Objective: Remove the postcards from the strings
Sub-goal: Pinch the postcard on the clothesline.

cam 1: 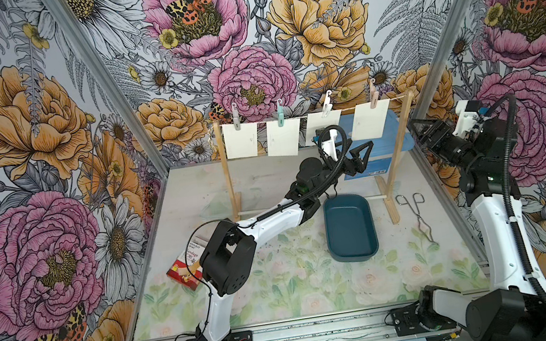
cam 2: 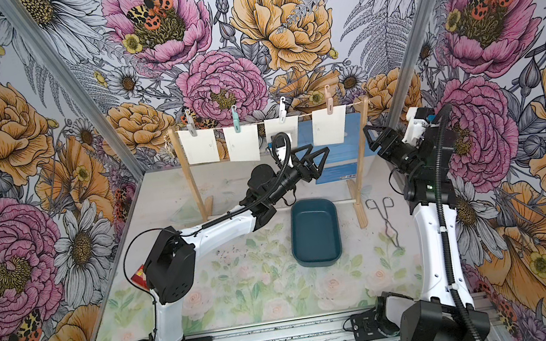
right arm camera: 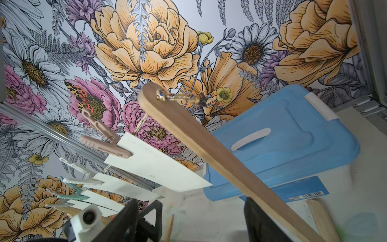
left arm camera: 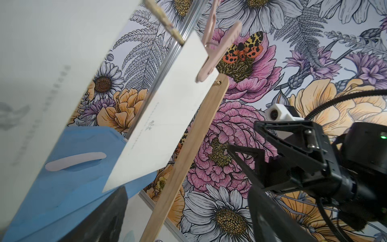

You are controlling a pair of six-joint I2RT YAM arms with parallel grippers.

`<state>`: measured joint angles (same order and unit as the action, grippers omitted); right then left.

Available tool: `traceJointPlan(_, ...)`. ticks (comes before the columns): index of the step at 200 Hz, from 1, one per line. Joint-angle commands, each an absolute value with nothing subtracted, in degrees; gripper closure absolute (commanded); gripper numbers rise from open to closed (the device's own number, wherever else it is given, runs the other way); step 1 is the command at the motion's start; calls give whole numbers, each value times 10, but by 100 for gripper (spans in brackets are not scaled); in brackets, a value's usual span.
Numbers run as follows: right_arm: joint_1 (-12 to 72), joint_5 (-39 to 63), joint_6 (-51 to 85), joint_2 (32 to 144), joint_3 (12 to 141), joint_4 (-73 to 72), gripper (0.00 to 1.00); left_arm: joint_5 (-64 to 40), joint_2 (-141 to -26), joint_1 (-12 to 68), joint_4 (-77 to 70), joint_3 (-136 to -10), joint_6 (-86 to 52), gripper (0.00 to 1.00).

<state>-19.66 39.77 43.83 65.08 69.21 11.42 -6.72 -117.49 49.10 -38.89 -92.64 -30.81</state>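
**Top views:** 4 postcards [cam 1: 241, 139] hang from the string [cam 1: 399, 98] at 12 o'clock on the counter [cam 1: 280, 286]. Each is pinned by 1 clothes peg [cam 1: 280, 116], and none is off yet. The left hand [cam 1: 360, 159] hovers wide and empty at 6 o'clock of the gap between cards 3 and 4, touching neither. The right hand [cam 1: 421, 136], equally wide and empty, sits just beside the right post [cam 1: 399, 146], at its 3 o'clock.

**Left wrist view:** Card 4 [left arm camera: 167, 117] hangs under the pink peg [left arm camera: 215, 56], with the blue lid [left arm camera: 73, 167] behind it. The right hand shows spread, near the post.

**Right wrist view:** The post crosses close to 1 of the right fingers [right arm camera: 263, 220]; contact cannot be confirmed.

**Hazards, as judged:**
- A closing or sweeping right hand may strike the post and topple the frame.
- Pulling a card without releasing its peg may tear the paper or drag the string.
- Both hands stand near card 4, so a collision is possible.
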Motion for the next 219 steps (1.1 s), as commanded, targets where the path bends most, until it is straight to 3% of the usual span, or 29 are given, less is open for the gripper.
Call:
traceJointPlan(1, -188, 411, 424, 628, 704, 115, 22, -46, -1194, 485, -383, -967, -315, 9)
traceJointPlan(37, -180, 417, 424, 625, 719, 115, 23, -39, -1237, 478, -363, -1025, -314, 5)
traceJointPlan(73, -178, 422, 422, 622, 719, 116, 23, -56, -1270, 471, -344, -1080, -314, 7)
traceJointPlan(129, -177, 417, 420, 632, 720, 115, 24, -149, -1257, 468, -416, -1039, -347, 36)
traceJointPlan(161, -174, 417, 417, 637, 733, 115, 25, -182, -1234, 466, -507, -967, -393, 44)
traceJointPlan(202, -159, 428, 410, 655, 775, 118, 27, -205, -1234, 469, -528, -957, -408, 50)
traceJointPlan(219, -151, 435, 401, 666, 798, 126, 28, -204, -1235, 467, -535, -960, -411, 58)
